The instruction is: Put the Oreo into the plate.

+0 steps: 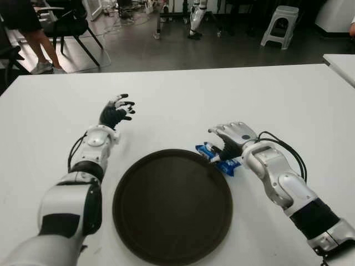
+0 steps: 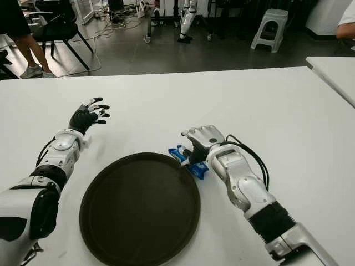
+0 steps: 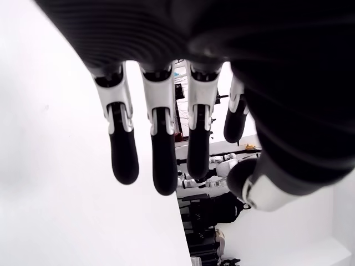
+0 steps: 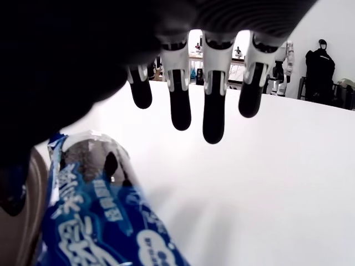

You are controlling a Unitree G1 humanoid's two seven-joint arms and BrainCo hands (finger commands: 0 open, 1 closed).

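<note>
The Oreo (image 1: 228,165) is a blue pack lying on the white table (image 1: 233,94), touching the upper right rim of the dark round plate (image 1: 172,210). My right hand (image 1: 230,136) hovers right over the pack, palm down. Its fingers (image 4: 213,111) are stretched out straight past the Oreo (image 4: 94,221) and do not curl round it. The thumb reaches down beside the pack, on the plate's side. My left hand (image 1: 116,111) shows to the upper left of the plate, fingers (image 3: 158,149) spread, holding nothing. The plate has nothing in it.
A second white table (image 1: 341,64) begins at the far right. Beyond the table's far edge are a black chair (image 1: 69,25), a person's legs (image 1: 36,47), a grey stool (image 1: 280,25) and another robot's legs (image 1: 197,19).
</note>
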